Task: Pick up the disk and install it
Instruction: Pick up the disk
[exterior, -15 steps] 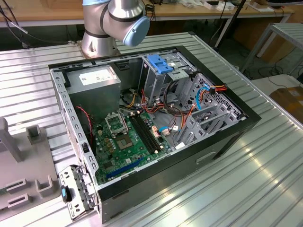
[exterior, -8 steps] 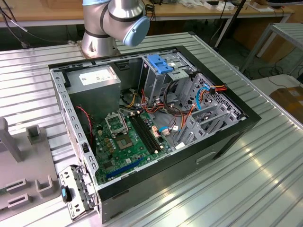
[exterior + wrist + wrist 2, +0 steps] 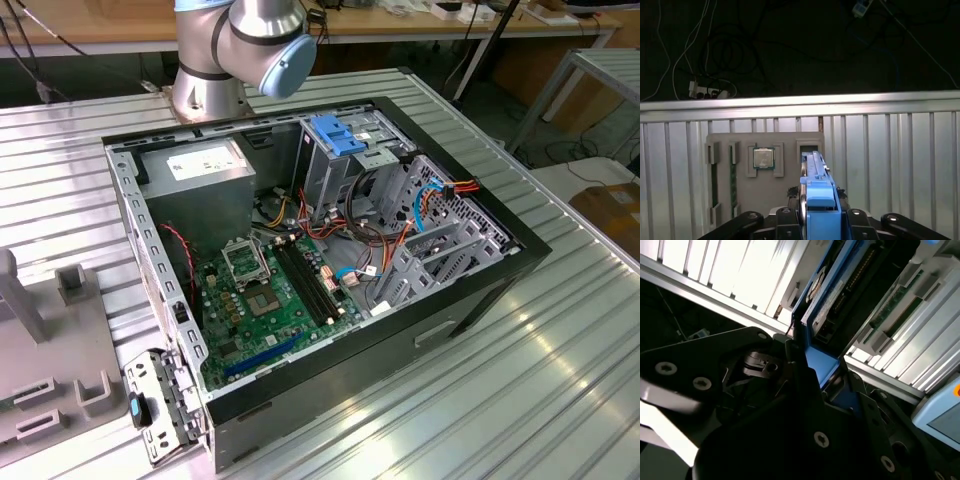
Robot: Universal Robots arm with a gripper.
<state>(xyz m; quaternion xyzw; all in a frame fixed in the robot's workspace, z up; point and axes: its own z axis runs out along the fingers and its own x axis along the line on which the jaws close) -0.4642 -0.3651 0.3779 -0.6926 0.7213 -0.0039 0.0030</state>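
The disk (image 3: 816, 192) is seen edge-on in the first wrist view, a grey slab in a bright blue carrier frame. My gripper (image 3: 819, 224) is shut on it, with a black finger (image 3: 789, 223) on either side. In the second wrist view the disk (image 3: 832, 295) shows its grey face, pale label and blue edge beyond the gripper (image 3: 810, 375). It hangs well above a grey parts tray (image 3: 790, 190). The open computer case (image 3: 480, 300) lies on the ribbed metal table, with the arm's base (image 3: 235, 60) behind it.
The tray under the disk holds a processor chip (image 3: 763, 158) and a memory stick (image 3: 733, 175), with a dark slot (image 3: 810, 148) beside them. In the case are a green motherboard (image 3: 275, 300), a silver drive cage (image 3: 345, 165) with a blue latch, and loose cables. The tray (image 3: 50, 360) sits at the exterior view's left.
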